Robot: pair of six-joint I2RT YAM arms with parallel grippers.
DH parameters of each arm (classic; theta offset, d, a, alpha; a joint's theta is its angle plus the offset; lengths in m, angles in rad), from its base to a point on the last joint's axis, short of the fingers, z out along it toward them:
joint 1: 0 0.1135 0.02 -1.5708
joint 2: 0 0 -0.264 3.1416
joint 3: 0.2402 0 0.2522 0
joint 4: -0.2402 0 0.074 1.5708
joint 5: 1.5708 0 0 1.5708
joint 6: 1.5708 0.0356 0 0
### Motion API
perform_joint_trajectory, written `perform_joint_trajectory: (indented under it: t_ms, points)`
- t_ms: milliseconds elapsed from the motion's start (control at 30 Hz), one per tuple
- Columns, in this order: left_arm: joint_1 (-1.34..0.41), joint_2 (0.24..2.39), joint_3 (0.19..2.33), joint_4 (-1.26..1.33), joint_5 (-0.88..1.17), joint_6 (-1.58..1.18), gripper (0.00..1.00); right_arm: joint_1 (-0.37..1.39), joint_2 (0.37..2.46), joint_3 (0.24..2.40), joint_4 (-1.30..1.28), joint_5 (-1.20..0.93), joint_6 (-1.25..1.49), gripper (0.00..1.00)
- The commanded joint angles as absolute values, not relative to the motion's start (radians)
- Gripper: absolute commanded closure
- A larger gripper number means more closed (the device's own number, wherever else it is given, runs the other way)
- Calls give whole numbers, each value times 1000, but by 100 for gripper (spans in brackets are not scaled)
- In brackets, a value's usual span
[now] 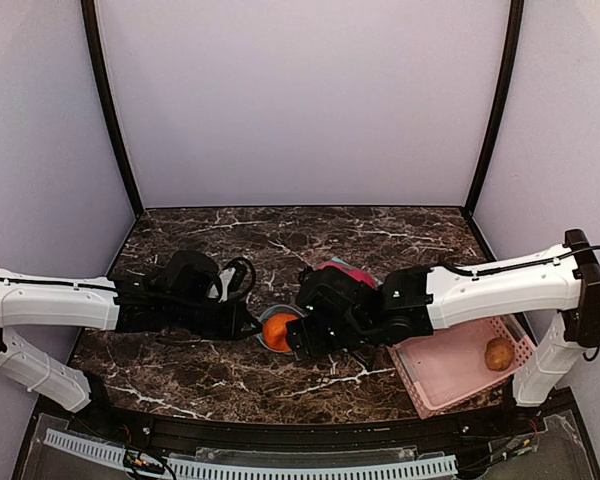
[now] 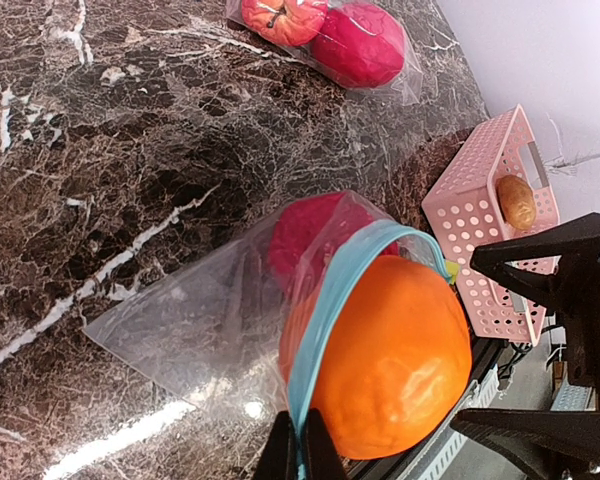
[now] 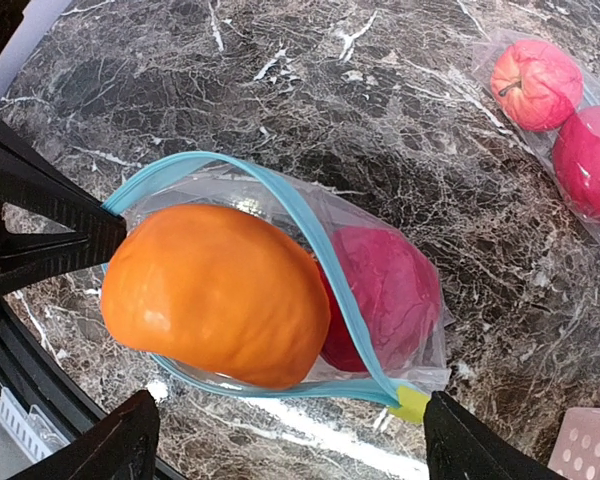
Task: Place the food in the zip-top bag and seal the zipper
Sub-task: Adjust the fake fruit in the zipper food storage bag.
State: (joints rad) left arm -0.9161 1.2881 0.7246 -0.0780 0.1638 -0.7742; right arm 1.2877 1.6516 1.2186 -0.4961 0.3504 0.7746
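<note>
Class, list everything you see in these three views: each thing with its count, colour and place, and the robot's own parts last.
zip-top bag: 1, clear with blue zipper, table centre
orange fruit: 1, orange, in that bag's open mouth
red fruit: 1, deep red, deeper inside that bag
second bag: 1, clear, farther back
apple: 1, red-orange, in second bag
round fruit: 1, magenta, in second bag
basket: 1, pink, table's near right
potato: 1, brown, in basket
table: 1, dark marble
left hand: 1, black, shut on zipper rim
right hand: 1, black, open, at bag's mouth
</note>
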Motion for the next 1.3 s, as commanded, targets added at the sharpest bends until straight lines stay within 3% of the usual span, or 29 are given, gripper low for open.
perform_joint_trajectory:
  t_ms: [0,433,833,1267]
  points:
    - [-909,1279,714,-95,164,-763,99,1268,1675,1225,-435,343,678,8]
    - [-908,1306,723,-95,202,-731,99,1192,1754,1235,-226,244,384,10]
    - [-908,1321,750,-132,192,-705,99,1126,1823,1228,-133,75,258,25]
    - [-907,1270,773,-126,163,-738,99,1139,1874,1207,-146,305,293,33]
